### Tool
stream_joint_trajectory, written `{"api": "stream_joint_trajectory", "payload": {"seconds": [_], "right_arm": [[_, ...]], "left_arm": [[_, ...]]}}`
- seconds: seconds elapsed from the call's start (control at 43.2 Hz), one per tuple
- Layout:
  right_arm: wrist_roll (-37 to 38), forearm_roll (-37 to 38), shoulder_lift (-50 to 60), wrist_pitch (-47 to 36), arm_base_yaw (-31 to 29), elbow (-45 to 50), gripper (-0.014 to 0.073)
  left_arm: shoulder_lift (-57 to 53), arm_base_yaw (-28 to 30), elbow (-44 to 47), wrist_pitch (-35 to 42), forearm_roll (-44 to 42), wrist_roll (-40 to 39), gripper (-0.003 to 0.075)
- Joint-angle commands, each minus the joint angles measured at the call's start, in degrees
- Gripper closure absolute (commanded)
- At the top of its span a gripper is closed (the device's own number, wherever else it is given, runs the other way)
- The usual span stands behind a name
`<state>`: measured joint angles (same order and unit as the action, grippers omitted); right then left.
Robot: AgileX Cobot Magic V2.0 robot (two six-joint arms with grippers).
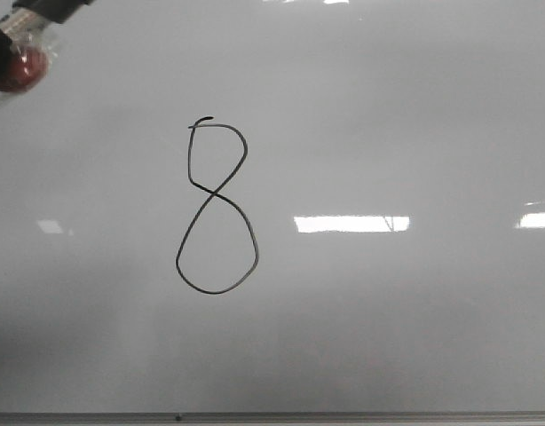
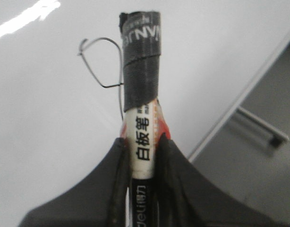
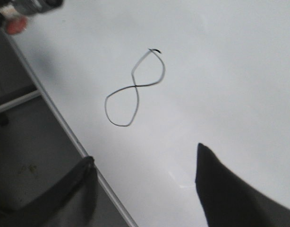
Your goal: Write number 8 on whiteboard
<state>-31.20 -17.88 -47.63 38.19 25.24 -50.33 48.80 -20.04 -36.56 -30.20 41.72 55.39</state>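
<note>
The whiteboard [image 1: 388,106] fills the front view. The number 8 [image 1: 217,209] is drawn in thin black line left of its middle. My left gripper [image 2: 144,142] is shut on a whiteboard marker [image 2: 141,71], white-bodied with black tape round its far end. In the front view this gripper [image 1: 19,53] sits at the far-left top corner, well away from the 8. Part of the 8 [image 2: 95,61] shows behind the marker on the whiteboard [image 2: 50,132]. My right gripper [image 3: 145,156] is open and empty over the whiteboard [image 3: 220,71], with the 8 [image 3: 135,87] ahead of it.
A thin grey metal edge [image 1: 272,415] runs along the board's near side. It also shows in the right wrist view [image 3: 55,109] and the left wrist view [image 2: 239,99], with dark floor and a grey frame bar [image 2: 258,127] beyond. Bright light reflections [image 1: 351,224] lie on the board.
</note>
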Motion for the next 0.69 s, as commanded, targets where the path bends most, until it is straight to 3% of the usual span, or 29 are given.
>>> {"api": "stream_joint_trajectory", "payload": {"seconds": [0.0, 0.185, 0.394, 0.671], "right_arm": [[4.3, -0.6, 7.2, -7.1, -4.3, 5.7, 0.0197], [9.1, -0.6, 22.0, -10.0, -10.3, 18.9, 0.0382], [9.6, -0.6, 34.7, -9.5, -11.5, 26.2, 0.0669], [9.6, -0.6, 40.4, -9.7, -11.5, 26.9, 0.0662]], "left_arm": [[-4.1, 1.3, 3.1, 11.9, 8.1, -0.8, 0.0739], [-13.1, 1.5, 13.7, 30.2, 21.3, -0.8, 0.0739], [-19.2, 1.5, 20.6, 34.9, 23.7, -0.8, 0.0739], [-20.0, 1.5, 21.0, 35.3, 23.7, -0.8, 0.0739]]}}
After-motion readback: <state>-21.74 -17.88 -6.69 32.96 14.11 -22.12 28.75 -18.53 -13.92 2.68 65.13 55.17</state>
